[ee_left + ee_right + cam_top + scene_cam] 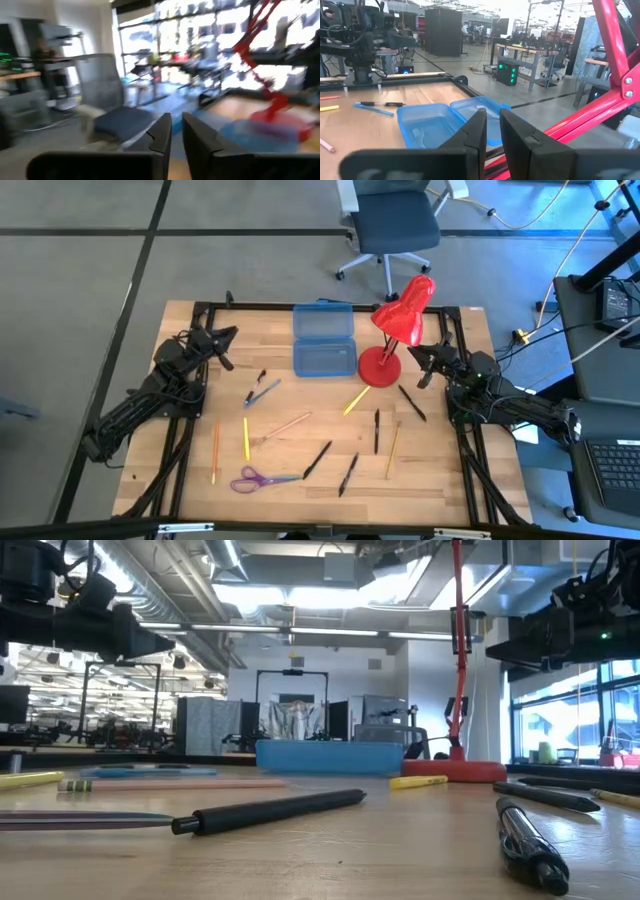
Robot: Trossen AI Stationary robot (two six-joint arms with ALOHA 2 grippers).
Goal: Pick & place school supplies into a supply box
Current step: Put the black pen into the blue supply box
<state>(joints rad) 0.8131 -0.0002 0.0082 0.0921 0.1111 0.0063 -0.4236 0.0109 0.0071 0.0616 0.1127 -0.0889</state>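
Observation:
The supply box [323, 345], a translucent blue case, lies open near the table's far edge, also seen in the low view [328, 756] and the right wrist view [445, 122]. Pencils and pens lie scattered flat on the wood: a blue pen [262, 392], a yellow pencil [356, 401], a tan pencil [285, 426], an orange pencil [214, 450] and black pens [317, 460]. Purple-handled scissors [255, 478] lie near the near edge. My left gripper [230, 333] hovers left of the box, my right gripper [412, 352] right of the lamp base. Both are slightly open and hold nothing.
A red desk lamp [400, 320] stands with its round base [380, 367] right beside the box, its head leaning over the table's far right. A black frame [250, 307] runs along the table's edges. An office chair [395, 225] stands beyond the far edge.

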